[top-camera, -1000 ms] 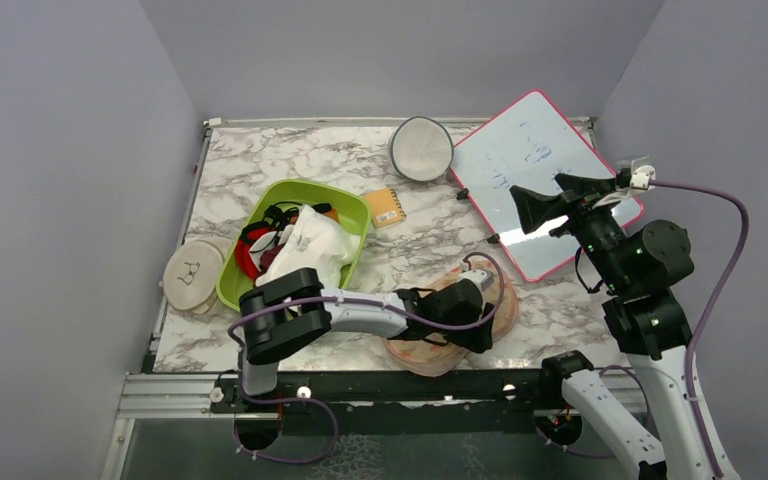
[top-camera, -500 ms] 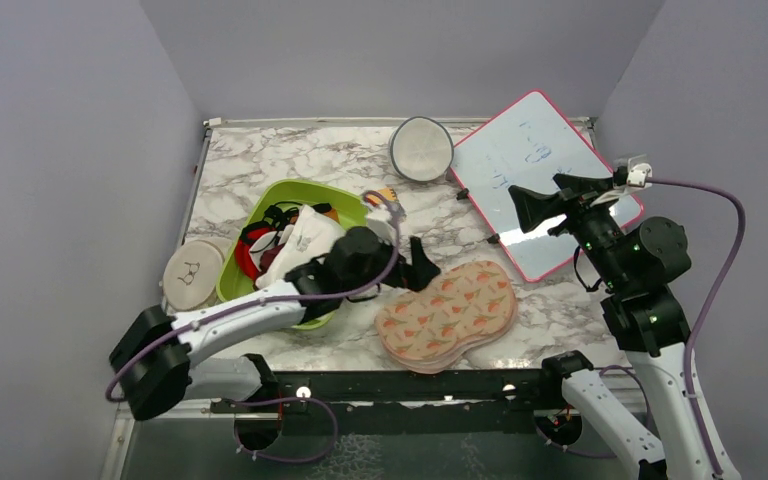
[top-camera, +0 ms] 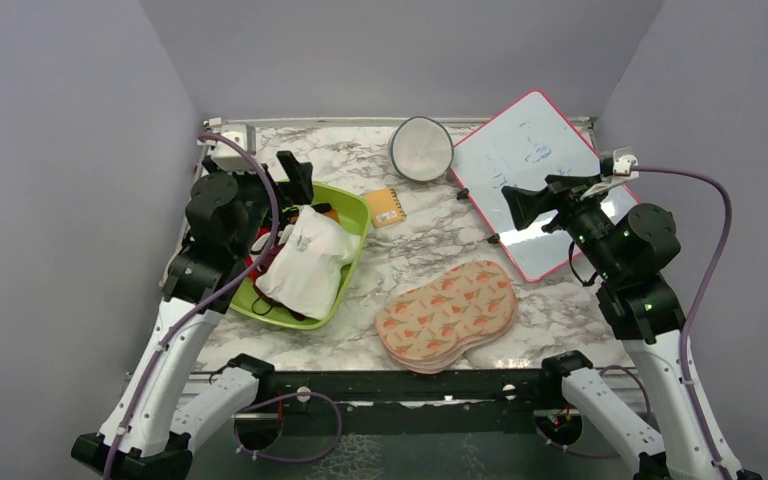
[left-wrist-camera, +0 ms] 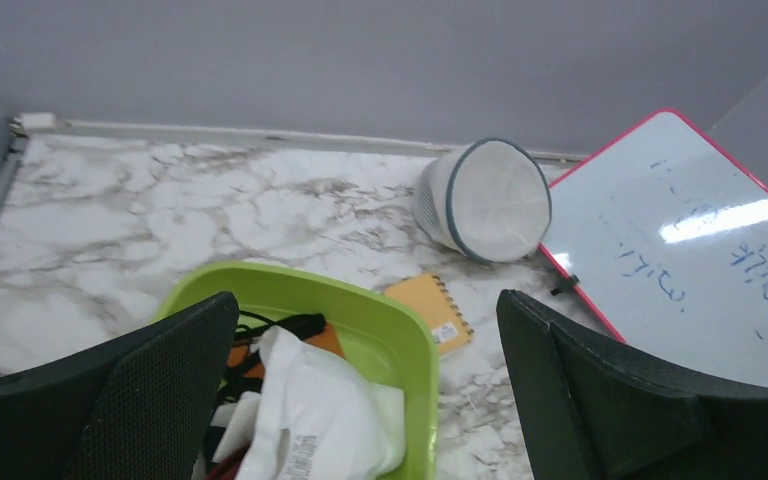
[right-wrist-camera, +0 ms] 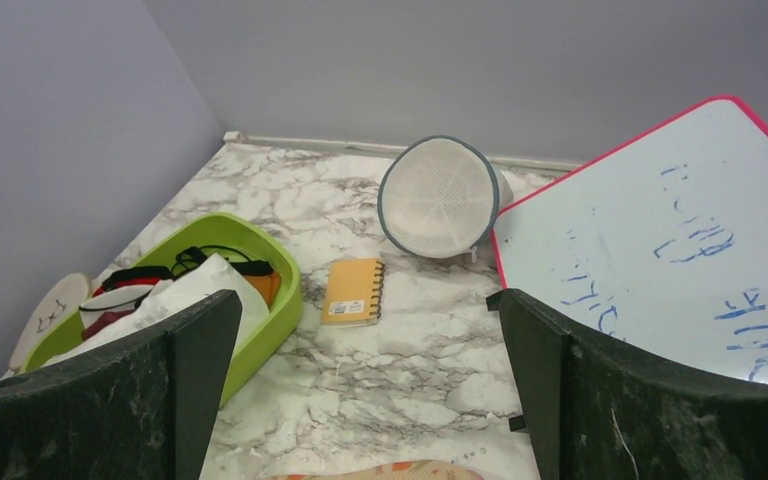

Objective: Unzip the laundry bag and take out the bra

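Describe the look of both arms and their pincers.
The left arm and right arm have white lower links and chunky black upper joints, each trailed by a lilac cable. The left pincer and right pincer have broad black wedge-shaped fingers.

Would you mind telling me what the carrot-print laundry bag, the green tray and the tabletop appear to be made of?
The laundry bag looks like soft, matte printed fabric: it lies flat with a limp, layered edge. The green tray seems to be moulded plastic, with a smooth rounded rim and a faint sheen. The tabletop looks like marble or a marble-pattern laminate; the grey veining cannot settle which.
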Controlling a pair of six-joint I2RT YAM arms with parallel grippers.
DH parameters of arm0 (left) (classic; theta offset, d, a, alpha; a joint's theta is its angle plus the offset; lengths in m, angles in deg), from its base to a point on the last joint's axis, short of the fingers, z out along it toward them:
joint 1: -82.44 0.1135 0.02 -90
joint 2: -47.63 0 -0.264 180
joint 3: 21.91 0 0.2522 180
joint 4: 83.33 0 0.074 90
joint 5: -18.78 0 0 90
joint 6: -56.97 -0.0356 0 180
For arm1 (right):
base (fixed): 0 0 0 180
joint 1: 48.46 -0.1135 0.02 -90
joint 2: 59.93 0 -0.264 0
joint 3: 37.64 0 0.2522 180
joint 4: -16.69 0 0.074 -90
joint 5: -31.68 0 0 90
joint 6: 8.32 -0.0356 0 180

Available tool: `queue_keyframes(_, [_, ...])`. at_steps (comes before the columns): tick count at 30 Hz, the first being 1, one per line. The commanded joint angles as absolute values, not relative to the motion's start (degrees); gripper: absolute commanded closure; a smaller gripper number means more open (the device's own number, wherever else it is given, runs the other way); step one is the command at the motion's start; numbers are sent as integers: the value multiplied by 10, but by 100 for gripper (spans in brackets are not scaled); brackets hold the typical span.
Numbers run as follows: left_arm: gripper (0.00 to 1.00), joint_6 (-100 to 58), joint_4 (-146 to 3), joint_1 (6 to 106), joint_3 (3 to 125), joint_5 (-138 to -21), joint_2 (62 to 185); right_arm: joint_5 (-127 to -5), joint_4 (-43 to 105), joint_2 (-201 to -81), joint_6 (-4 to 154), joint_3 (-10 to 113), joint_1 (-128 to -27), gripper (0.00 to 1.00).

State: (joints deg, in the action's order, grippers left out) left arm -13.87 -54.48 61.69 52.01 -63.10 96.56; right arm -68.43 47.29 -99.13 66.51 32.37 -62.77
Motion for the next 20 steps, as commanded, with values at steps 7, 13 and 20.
queue_keyframes(7, [1, -262, -511, 627, 690, -529, 923, -650, 506, -994, 697, 388, -632, 0])
queue_keyframes(13, [1, -254, -507, 627, 717, -540, 881, -630, 498, -982, 698, 399, -632, 0])
queue_keyframes(20, [1, -249, -486, 627, 706, -536, 863, -610, 513, -983, 715, 401, -632, 0])
